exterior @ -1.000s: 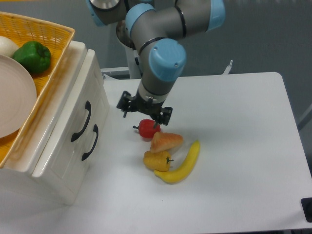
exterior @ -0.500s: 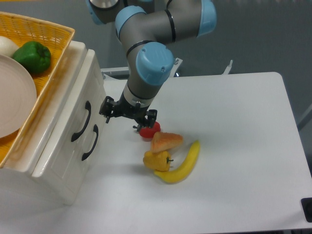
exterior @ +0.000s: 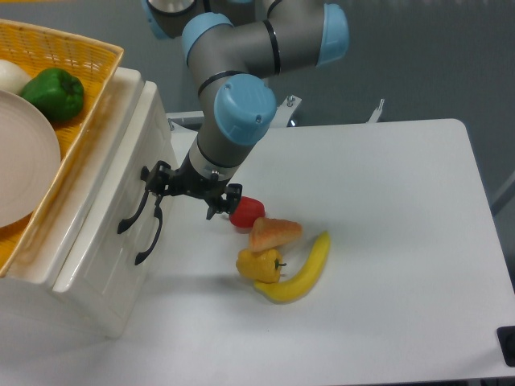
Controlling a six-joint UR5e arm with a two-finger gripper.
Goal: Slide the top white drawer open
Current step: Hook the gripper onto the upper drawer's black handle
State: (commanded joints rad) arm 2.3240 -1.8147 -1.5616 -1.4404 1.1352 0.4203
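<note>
The top white drawer (exterior: 103,215) is the upper front of the cream cabinet at the left, with a curved black handle (exterior: 133,203), and it sits flush with the cabinet. My gripper (exterior: 191,191) hovers just right of the drawer fronts and is open, with nothing between its fingers. Its left fingertip (exterior: 154,178) is at the upper end of the top handle; whether it touches, I cannot tell. The second drawer's black handle (exterior: 149,236) lies just below.
A woven yellow basket (exterior: 88,76) on the cabinet holds a green pepper (exterior: 53,93), a plate (exterior: 24,165) and a white round item. On the white table lie a red fruit (exterior: 246,212), an orange wedge (exterior: 274,233), a yellow pepper (exterior: 258,264) and a banana (exterior: 302,270).
The arm has swung left across the table, away from the red fruit, bringing the open gripper up to the drawer handles. The drawer has not moved.
</note>
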